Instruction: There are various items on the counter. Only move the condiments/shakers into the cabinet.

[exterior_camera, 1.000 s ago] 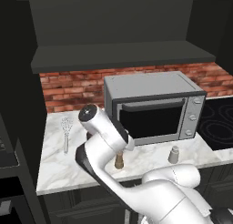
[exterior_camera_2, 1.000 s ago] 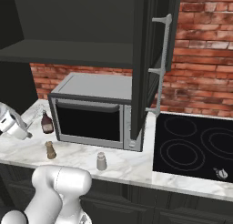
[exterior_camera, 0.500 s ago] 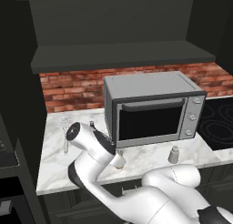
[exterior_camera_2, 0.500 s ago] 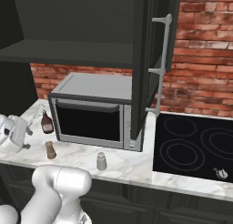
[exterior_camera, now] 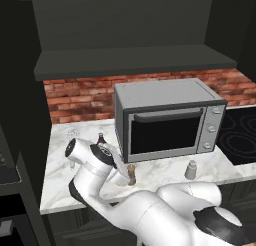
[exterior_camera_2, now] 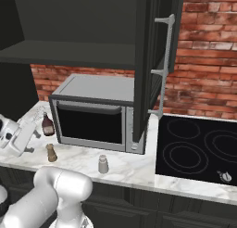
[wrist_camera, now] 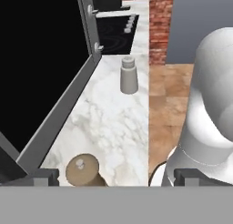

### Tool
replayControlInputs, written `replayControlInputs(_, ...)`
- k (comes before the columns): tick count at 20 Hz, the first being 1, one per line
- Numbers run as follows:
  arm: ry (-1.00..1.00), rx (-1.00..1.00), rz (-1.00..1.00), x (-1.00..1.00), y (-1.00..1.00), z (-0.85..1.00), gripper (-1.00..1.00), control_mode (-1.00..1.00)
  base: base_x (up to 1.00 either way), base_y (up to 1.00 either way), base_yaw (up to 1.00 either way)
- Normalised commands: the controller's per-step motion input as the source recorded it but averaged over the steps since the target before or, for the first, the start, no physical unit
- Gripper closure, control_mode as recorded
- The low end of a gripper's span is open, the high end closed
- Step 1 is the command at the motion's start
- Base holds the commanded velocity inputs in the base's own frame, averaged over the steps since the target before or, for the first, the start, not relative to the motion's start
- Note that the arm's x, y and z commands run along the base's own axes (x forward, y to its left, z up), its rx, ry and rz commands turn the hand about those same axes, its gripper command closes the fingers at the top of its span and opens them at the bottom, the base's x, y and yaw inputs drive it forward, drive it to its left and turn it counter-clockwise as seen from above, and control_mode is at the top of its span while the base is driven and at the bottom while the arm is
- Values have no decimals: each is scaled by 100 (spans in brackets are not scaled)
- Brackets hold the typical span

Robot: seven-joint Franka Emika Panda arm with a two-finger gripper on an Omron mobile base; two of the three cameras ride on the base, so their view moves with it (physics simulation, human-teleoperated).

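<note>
The hand (wrist_camera: pixel 111 175), jaws wide apart and empty, hung low over the bench (wrist_camera: pixel 118 123). The pepper mill (wrist_camera: pixel 83 170) stood at lower left of the hand view, between the fingertips. Likely next: close on it, then lift toward the cabinet (exterior_camera: pixel 135 60).

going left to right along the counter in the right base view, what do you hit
gripper → dark red-brown bottle → pepper mill → grey shaker → black stovetop

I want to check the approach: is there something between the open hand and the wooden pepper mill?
Nothing visible. In the hand view the pepper mill stands on the counter just ahead of the open hand, nearer its left fingertip.
</note>
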Motion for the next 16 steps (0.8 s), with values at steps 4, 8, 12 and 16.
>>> replayControlInputs(4,0,-5,0,19,1,-24,-100,-100,0,0,0)
replayControlInputs(8,0,-5,0,23,0,-28,-100,-100,0,0,0)
replayControlInputs(12,0,-3,0,24,0,-32,-100,-100,0,0,0)
replayControlInputs(16,0,-1,0,23,0,-29,-100,-100,0,0,0)
